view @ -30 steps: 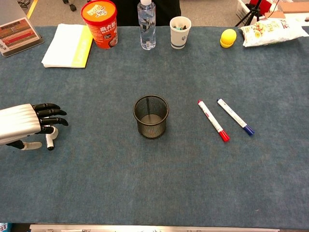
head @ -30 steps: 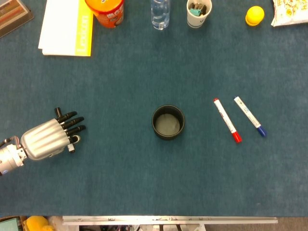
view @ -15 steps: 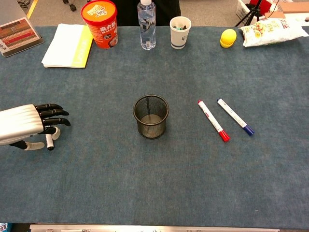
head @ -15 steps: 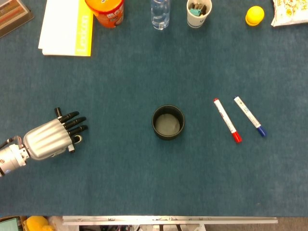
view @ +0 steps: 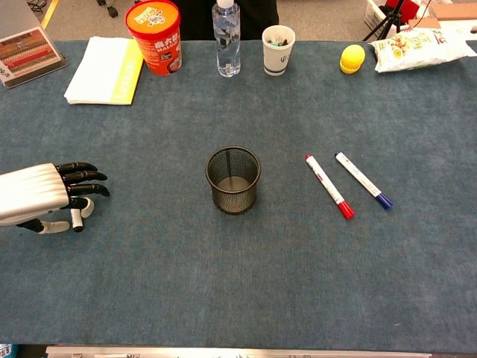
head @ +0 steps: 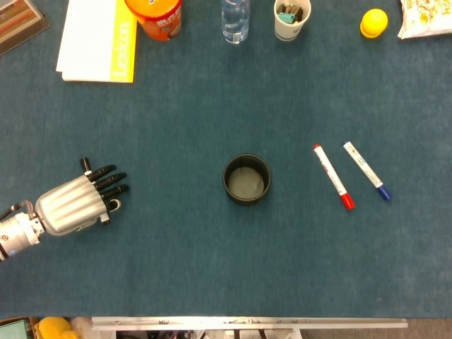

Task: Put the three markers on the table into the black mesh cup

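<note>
— Two markers are lying loose on the blue table [view: 223,291]: the red-capped marker [view: 329,186] and the blue-capped marker [view: 362,180], side by side, close but not touching, both slanted the same way. They're right of the black mesh cup [view: 233,195], a little way off it

— and the cup?

— standing upright around the middle of the table. From the head view you look straight down into it and nothing shows inside

— where's the third marker [view: 77,217] then?

— over at the left edge, as far as I can tell. The left hand [view: 37,194] has its dark fingers curled over a white stick with a dark tip, poking out below the fingers, but I wouldn't call that a grasp on it yet. It's partly hidden under the palm though. That hand is well apart from the cup. The right hand doesn't show in either camera

— anything else around?

— along the far edge: a white and yellow notepad [view: 102,71], an orange tub [view: 154,37], a water bottle [view: 227,45], a paper cup [view: 278,51] with stuff in it, a yellow ball [view: 352,58] and a snack bag [view: 414,51]
</note>
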You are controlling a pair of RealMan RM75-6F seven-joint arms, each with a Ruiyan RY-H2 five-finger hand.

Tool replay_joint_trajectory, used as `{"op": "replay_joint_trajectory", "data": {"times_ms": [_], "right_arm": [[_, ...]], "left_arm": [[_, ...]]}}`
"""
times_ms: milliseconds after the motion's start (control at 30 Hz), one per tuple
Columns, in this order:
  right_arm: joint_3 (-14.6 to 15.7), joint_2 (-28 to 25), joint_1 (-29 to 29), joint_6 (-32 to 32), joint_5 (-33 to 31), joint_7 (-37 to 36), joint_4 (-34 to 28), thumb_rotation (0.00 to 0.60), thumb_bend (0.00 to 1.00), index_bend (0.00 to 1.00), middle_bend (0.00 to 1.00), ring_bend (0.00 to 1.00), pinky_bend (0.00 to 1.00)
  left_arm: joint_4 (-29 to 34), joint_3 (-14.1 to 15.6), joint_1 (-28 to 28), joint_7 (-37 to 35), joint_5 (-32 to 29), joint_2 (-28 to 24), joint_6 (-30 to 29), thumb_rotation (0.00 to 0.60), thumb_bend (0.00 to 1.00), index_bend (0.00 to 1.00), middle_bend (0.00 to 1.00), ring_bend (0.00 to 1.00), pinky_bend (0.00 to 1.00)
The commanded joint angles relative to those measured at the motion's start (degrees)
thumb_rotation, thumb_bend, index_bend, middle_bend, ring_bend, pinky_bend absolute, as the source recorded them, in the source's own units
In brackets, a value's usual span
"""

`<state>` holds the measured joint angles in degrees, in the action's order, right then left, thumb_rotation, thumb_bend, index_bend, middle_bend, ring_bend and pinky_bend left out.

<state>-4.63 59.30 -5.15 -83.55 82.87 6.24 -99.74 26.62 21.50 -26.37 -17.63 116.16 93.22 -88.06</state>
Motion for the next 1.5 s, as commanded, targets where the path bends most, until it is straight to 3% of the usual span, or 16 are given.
{"op": "replay_joint_trajectory", "data": {"times_ms": [33,667,933,1167,1500], "right_arm": [[0.04,0.00,0.09,-0.09,0.02,-0.04,0.06,0.600,0.09,0.18,0.26,0.10,0.19],[-0.01,0.02,0.52,-0.64,0.18,-0.90,0.65,0.600,0.09,0.18,0.26,0.10,0.19],[-0.03,0.21,0.52,-0.58,0.27,-1.43,1.17,0.600,0.09,0.18,0.26,0.10,0.19],[-0.18,0.33,0.29,-0.42,0.46,-1.64,1.39,0.600,0.09,0.18,0.26,0.10,0.19],[-0.30,0.84,-0.32,0.33,0.72,-2.47,2.35,0.600,0.09,0.18,0.26,0.10,0.19]], "left_arm": [[-0.09,0.14,-0.01,-0.06,-0.02,0.13,0.09,0.600,0.23,0.49,0.22,0.12,0.16],[0.42,0.14,0.19,-0.98,-1.19,0.65,-0.03,0.600,0.23,0.62,0.22,0.12,0.16],[5.02,-1.08,0.08,-4.93,-3.45,-1.01,0.71,0.600,0.23,0.64,0.22,0.12,0.16],[13.41,-3.36,-1.11,-9.29,-6.28,-4.94,0.84,0.600,0.23,0.65,0.22,0.12,0.16],[38.85,-8.22,-5.86,-17.76,-13.43,-16.97,7.64,0.600,0.23,0.67,0.22,0.12,0.17]]}}
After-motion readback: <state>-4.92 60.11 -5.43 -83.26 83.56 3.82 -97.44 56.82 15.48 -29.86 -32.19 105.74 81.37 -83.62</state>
